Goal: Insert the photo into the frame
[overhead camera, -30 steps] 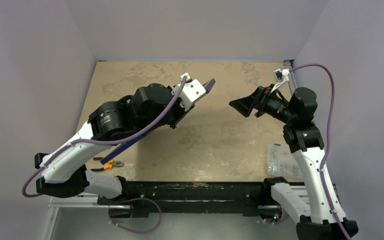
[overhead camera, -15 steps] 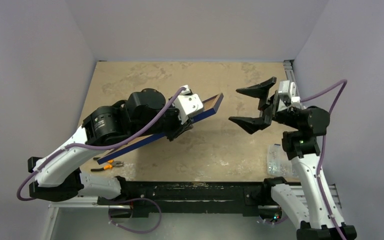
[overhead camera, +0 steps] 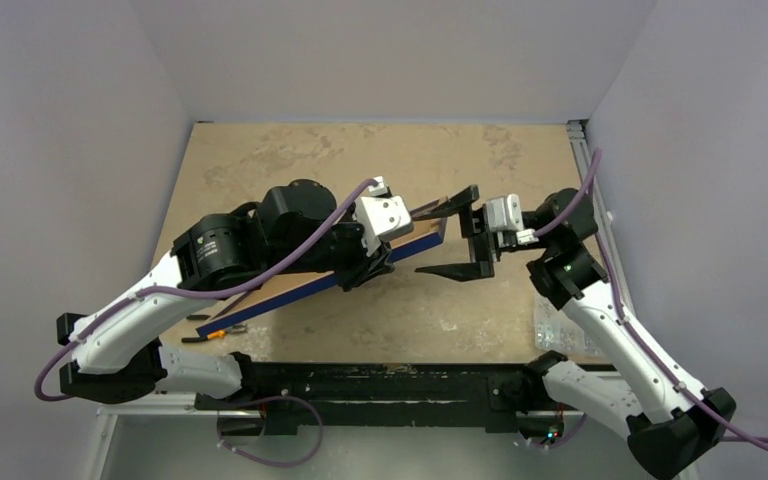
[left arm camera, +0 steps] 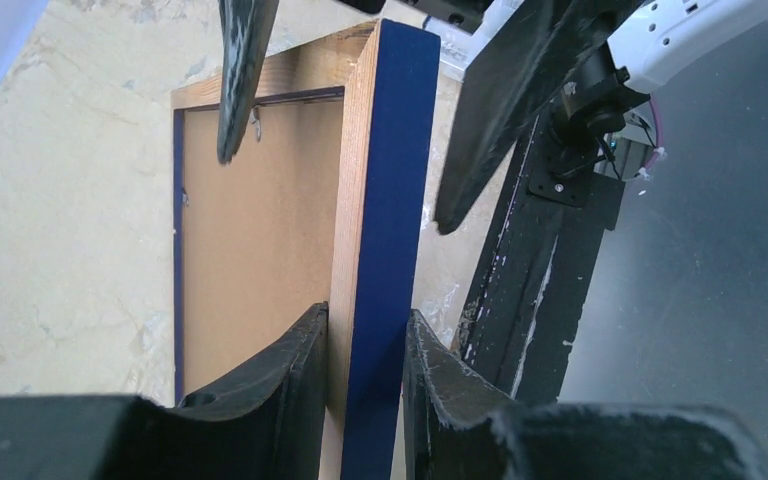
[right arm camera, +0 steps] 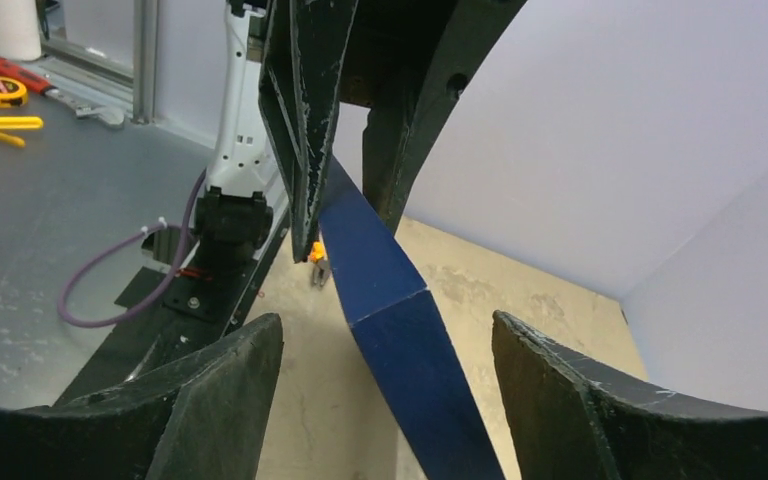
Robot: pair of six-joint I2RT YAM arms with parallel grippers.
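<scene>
My left gripper [overhead camera: 378, 255] is shut on the frame [overhead camera: 305, 285] and holds it tilted above the table. In the left wrist view its fingers [left arm camera: 280, 370] clamp the dark blue rail [left arm camera: 385, 200], with the wood-brown back and the brown backing board [left arm camera: 250, 220] to the left. My right gripper [overhead camera: 438, 240] is open, one finger on each side of the frame's right end, not touching it. In the right wrist view the blue rail [right arm camera: 400, 340] runs between the spread fingers [right arm camera: 220, 400]. The photo is not in view.
Orange-handled pliers [overhead camera: 215, 330] lie at the near left of the table. A clear bag of small parts [overhead camera: 560, 320] lies at the near right. The black base rail [overhead camera: 390, 385] runs along the near edge. Grey walls enclose the table.
The left arm has tipped the frame down towards flat and swung its end to the right. The right gripper has moved left, still open, and now straddles that end.
</scene>
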